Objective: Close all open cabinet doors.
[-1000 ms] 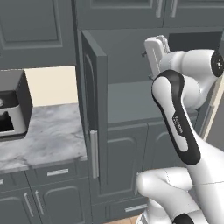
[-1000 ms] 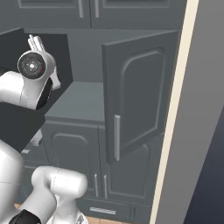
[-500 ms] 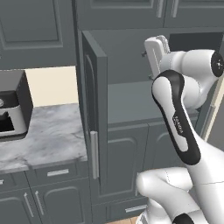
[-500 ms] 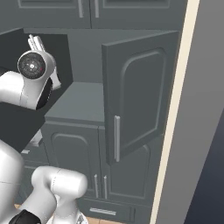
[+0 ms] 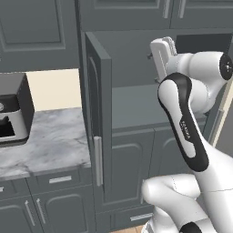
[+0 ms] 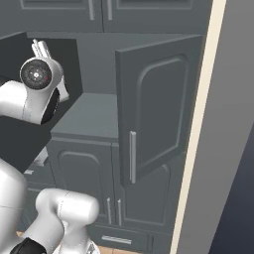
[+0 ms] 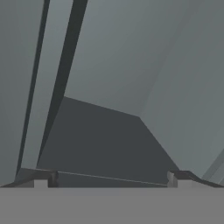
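Nothing has shifted since the earlier frames; arm, doors and cameras sit as they were.

From the left base view, I see the left cabinet door (image 5: 99, 113) swung out almost edge-on toward me, hinged at its top-left, its long axis upright, its silver bar handle (image 5: 98, 160) low on the free edge. My pincer (image 5: 164, 57) is raised inside the open cabinet mouth, to the right of that door and well apart from it, wrist bent so the hand points into the cavity. Off to the left, a coffee machine (image 5: 12, 109) stands on the marble surface (image 5: 50, 141).

From the right base view, the right cabinet door (image 6: 158, 106) stands open, hinged on its right side, handle (image 6: 132, 157) near its free left edge. The pincer (image 6: 40, 48) sits high on the left, far from this door; I judge the left door nearer.

From the hand view, the fingertips (image 7: 41, 178) stand spread wide with nothing between them, looking at the grey cabinet interior (image 7: 118, 78).
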You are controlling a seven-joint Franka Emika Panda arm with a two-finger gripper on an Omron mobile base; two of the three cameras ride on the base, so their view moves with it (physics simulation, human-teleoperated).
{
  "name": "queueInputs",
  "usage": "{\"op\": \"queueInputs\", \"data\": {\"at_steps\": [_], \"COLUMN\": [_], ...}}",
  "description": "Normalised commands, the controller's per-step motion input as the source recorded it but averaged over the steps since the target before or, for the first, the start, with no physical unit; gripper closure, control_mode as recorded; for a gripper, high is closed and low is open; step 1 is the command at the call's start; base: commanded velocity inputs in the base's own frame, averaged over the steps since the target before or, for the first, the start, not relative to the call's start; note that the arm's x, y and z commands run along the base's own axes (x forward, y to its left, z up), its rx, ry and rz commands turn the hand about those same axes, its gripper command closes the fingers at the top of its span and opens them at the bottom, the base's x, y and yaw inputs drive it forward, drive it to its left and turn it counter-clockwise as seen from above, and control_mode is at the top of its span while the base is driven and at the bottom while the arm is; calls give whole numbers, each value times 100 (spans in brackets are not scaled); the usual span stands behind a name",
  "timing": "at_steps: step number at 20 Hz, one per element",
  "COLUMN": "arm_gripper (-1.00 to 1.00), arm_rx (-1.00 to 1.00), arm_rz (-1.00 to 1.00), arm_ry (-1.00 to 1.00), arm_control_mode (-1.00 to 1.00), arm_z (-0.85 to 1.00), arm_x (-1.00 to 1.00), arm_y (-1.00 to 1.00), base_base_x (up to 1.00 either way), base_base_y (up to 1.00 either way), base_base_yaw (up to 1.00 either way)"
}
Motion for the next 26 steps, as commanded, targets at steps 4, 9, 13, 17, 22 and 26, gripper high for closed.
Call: {"op": "queueInputs", "data": {"at_steps": [4,9,13,17,22,26], "arm_gripper": [-100,-100,-100,-100,-100,-100], "arm_rx": [0,0,0,0,3,0], "arm_rz": [0,0,0,1,0,0], "arm_ry": [0,0,0,0,-23,-8], "arm_control_mode": [-100,-100,-100,-100,-100,-100], "arm_z": [0,0,0,0,5,14], "arm_x": [0,0,0,-12,-58,-51], "arm_y": [0,0,0,0,6,10], "base_base_x": [0,0,0,0,0,0], "base_base_y": [0,0,0,0,0,0], "base_base_yaw": [0,0,0,0,0,0]}}
